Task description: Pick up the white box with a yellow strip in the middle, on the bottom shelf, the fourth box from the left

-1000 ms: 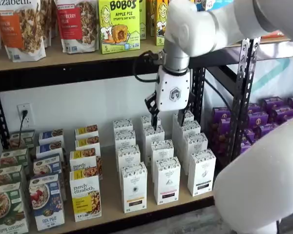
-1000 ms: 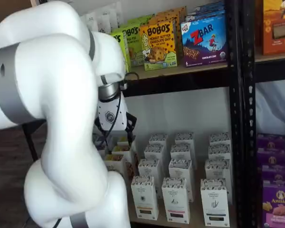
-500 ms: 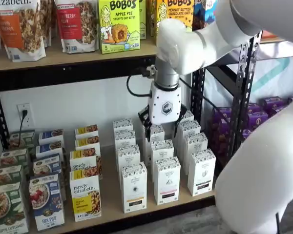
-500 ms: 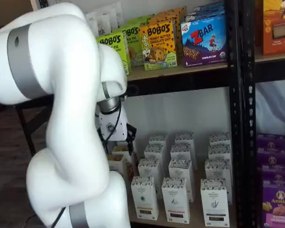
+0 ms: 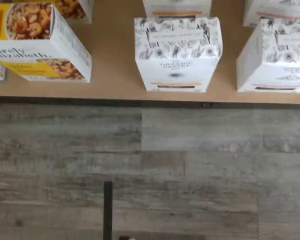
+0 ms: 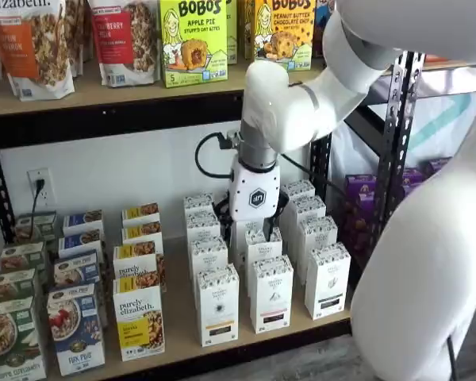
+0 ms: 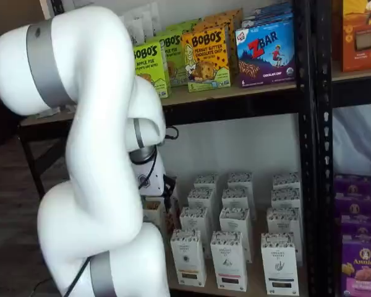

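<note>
**A:** Wrist view first. Where is the white box [image 5: 177, 55]?

**B:** Seen from above, it stands upright at the front edge of the bottom shelf [image 5: 115, 75]. It is the next carton along from the purely elizabeth box [image 5: 40, 42], with bare board between them. Its yellow-orange strip faces the wooden floor [image 5: 140, 165], which is why I take it for the right one. A like white carton [image 5: 275, 55] stands on its far side from the purely elizabeth box.

**A:** And the pincer?

**B:** Not visible in this view. In a shelf view the gripper [image 6: 251, 222] hangs higher and further back than the purely elizabeth box [image 6: 139, 321], over the rear white cartons. Its black fingers stand wide apart with nothing in them, I judge so that they can straddle a carton.

**A:** The target there?

**B:** The white box [image 6: 218, 305] heads its row, just beside the purely elizabeth box and well forward of the gripper. The cartons stand in straight files, which leaves the front one free to take.

**A:** The other shelf view?

**B:** The arm hides the purely elizabeth box. The white box [image 7: 187, 257] stands untouched in front, and the gripper's fingers are mostly hidden.
</note>
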Controlling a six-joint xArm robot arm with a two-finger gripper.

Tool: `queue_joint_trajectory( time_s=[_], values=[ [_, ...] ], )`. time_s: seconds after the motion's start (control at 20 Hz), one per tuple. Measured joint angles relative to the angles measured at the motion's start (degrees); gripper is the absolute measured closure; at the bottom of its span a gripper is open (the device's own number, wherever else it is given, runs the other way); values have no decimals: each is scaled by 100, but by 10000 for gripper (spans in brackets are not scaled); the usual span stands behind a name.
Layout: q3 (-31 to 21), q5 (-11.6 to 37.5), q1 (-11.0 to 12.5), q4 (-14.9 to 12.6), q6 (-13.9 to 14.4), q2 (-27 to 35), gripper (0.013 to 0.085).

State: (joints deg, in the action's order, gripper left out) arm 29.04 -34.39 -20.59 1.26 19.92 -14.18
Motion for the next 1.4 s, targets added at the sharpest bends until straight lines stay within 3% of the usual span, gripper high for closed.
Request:
queue_joint_trajectory(
  time_s=[0.45,0.6,1.0,1.4],
  values=[
    [462,565,-146,-216,319,1061,130],
    [565,692,-151,-205,312,1282,130],
    [1015,1081,-53,-647,617,2130,130],
    [1309,1240,74,-708,553,2628,130]
  ],
)
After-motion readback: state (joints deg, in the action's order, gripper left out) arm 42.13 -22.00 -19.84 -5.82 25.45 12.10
